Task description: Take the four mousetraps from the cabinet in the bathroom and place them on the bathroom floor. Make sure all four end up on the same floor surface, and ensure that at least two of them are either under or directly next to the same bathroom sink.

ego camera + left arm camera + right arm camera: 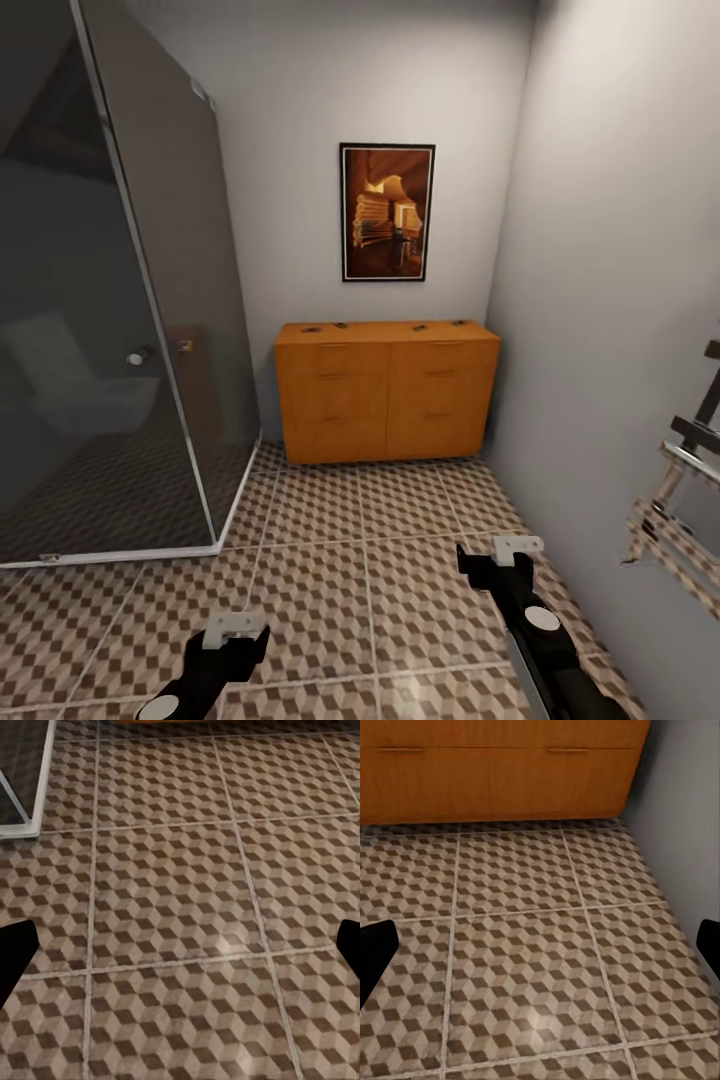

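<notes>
Both grippers (pixel 235 632) (pixel 518 548) cropped, mousetraps (pixel 313 328) — distant specks on cabinet (pixel 387 390)

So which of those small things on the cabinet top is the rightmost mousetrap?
Find the orange cabinet against the far wall, under the framed picture. Four small dark mousetraps lie in a row along its top; this one lies nearest the right wall.

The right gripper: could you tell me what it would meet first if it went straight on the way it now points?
Most likely the floor: the right gripper is open and angled down at bare tiles, short of the cabinet. Depth is hard to judge.
</notes>
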### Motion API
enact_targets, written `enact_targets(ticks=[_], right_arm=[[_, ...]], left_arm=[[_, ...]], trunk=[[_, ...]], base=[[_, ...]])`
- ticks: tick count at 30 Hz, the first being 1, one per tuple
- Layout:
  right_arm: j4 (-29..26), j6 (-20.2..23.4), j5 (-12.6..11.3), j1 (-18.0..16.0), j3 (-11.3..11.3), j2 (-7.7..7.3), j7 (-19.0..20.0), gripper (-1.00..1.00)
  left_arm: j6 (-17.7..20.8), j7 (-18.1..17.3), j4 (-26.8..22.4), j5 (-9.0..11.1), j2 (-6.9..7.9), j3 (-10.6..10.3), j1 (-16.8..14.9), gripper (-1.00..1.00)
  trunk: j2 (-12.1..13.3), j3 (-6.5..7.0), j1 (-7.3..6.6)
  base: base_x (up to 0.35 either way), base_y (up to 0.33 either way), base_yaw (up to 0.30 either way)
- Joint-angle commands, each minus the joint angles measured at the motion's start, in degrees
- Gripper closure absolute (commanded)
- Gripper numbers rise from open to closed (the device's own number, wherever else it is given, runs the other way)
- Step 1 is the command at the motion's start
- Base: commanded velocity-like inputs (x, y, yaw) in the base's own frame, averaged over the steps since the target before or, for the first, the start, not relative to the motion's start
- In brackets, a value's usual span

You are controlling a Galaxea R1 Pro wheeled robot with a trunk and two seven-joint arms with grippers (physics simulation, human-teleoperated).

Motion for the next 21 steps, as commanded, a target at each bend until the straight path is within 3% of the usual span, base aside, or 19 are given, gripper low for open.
enact_targets(ticks=[1,8,21], right_arm=[[-0.1,0.3,0.0,0.0,0.1,-0.02,-0.3,-1.0],[-0.1,0.3,0.0,0.0,0.1,-0.02,-0.3,-1.0],[-0.1,0.3,0.0,0.0,0.1,-0.02,-0.3,-1.0]], left_arm=[[0.3,0.0,-0.1,0.0,-0.02,0.0,0.0,-1.0],[0.3,0.0,-0.1,0.0,-0.02,0.0,0.0,-1.0],[0.3,0.0,-0.1,0.0,-0.02,0.0,0.0,-1.0]], trunk=[[0.0,-0.06,0.02],[0.0,-0.06,0.02],[0.0,-0.04,0.02]], base=[[0.23,-0.213,0.257],[0.23,-0.213,0.112],[0.23,-0.213,-0.04]])
